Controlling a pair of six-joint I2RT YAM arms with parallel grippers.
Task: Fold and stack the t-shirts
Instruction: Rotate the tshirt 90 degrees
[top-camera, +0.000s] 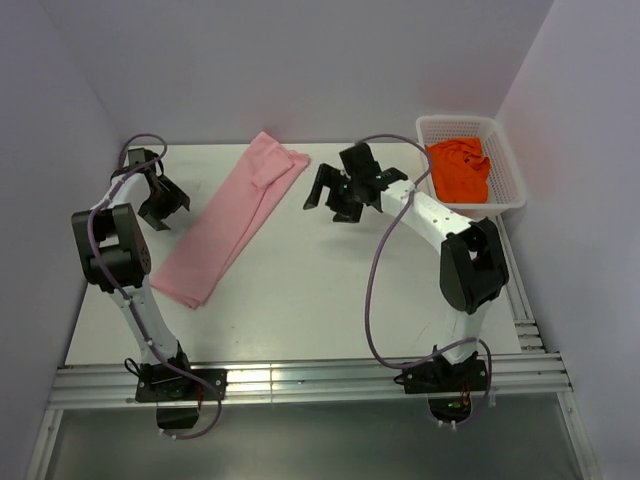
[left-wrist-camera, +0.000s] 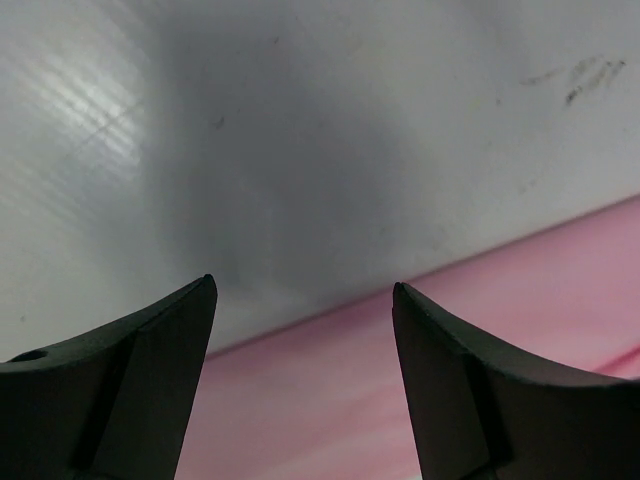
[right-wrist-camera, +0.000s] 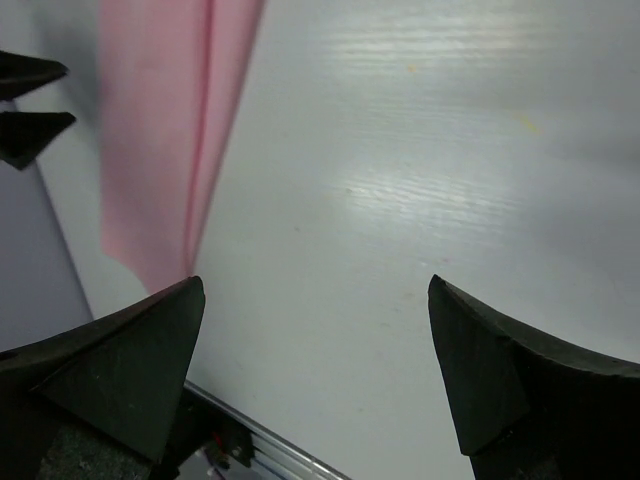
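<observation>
The pink t-shirt (top-camera: 240, 220) is lying flat as a long, soft strip, folded over on itself, between the two grippers. The orange t-shirt (top-camera: 460, 170) is sitting all scrunched up in a white plastic basket (top-camera: 510, 190) with little holes in its walls, off to the right of the right gripper (top-camera: 335, 200). The table (top-camera: 320, 290) is looking white, hard and smooth.

Only the top view is showing the basket and the orange cloth. The left wrist view is showing the pink cloth (left-wrist-camera: 310, 400) up close, with a straight edge running under the black, pointy fingers, and some small dark scratches on the table (left-wrist-camera: 300, 120) past them. The right wrist view is showing fine lines in the table top (right-wrist-camera: 420, 150) and the pink strip (right-wrist-camera: 160, 120) far ahead on the left side.

The left gripper (left-wrist-camera: 300, 285) is hanging just beside the pink strip with its fingers spread wide, holding nothing. The right gripper (right-wrist-camera: 315, 280) is standing spread wide too, over bare table, touching nothing
</observation>
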